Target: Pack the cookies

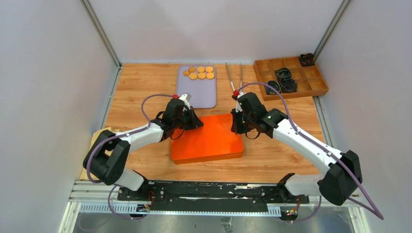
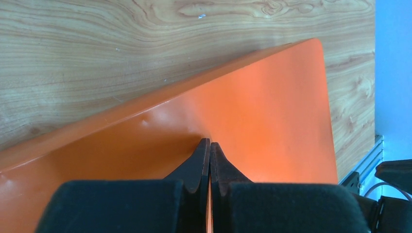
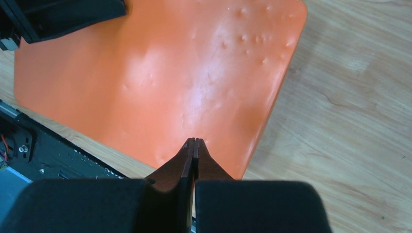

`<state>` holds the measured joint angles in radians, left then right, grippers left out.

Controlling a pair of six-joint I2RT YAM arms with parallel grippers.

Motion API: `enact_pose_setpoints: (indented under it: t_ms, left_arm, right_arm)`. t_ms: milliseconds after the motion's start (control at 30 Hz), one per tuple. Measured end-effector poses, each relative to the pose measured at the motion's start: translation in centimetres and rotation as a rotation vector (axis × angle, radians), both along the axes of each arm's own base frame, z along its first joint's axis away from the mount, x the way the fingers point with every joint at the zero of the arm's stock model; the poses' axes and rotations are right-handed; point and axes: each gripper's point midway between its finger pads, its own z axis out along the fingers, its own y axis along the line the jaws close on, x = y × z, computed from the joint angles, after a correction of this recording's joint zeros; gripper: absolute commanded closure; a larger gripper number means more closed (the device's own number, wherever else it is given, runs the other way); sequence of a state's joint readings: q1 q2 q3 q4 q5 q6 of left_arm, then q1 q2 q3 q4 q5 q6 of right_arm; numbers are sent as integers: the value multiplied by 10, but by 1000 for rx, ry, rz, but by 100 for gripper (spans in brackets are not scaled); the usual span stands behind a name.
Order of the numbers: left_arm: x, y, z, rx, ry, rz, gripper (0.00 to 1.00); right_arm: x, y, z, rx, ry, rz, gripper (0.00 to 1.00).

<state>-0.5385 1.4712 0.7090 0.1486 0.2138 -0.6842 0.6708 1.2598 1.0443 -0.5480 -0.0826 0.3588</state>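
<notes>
Several round golden-orange cookies lie on the far end of a lavender tray. A flat orange lid covers a box at the table's middle. My left gripper is shut over the lid's top, in from its edges; in the left wrist view a thin strip of orange shows between the fingers and the lid lies flat. My right gripper is at the lid's far right edge, jaws pressed together over the lid close to its rim.
Metal tongs lie to the right of the tray. A wooden compartment box with black ring-like items stands at the far right. Grey walls close in on both sides. A black rail runs along the near edge.
</notes>
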Motion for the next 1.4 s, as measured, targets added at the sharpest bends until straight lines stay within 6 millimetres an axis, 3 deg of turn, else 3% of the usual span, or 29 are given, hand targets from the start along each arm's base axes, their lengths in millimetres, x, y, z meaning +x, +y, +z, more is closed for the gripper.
enact_pose_setpoints:
  t_ms: [167,367,500,800,1033,1167,1267,1400]
  left_arm:
    - [0,0,0,0,0,-1,100]
    - [0,0,0,3,5,-1,100]
    - [-1,0,1,5,10,-4,100]
    - [-1,0,1,9,11,-5,100]
    - [-3,2,1,16,16,-6,100]
    - [-3,2,1,16,17,-6,100]
    - [-3,2,1,16,17,-6,100]
    - [-3,2,1,16,17,-7,100]
  right_arm:
    - [-13,2,-16,-17,38,14,100]
    - [-45,-12,-64,-87,158,10,100]
    - [-53,-9,-64,-47,155,10,100]
    - [-51,-19,-57,-103,142,-24,100]
    - [-20,-6,-4,-72,9,-36,100]
    - [-14,-7,7,-73,-26,-46,100]
    - [-21,-13,-7,-96,0,-48,100]
    - [-53,-35,-63,-185,129,-48,100]
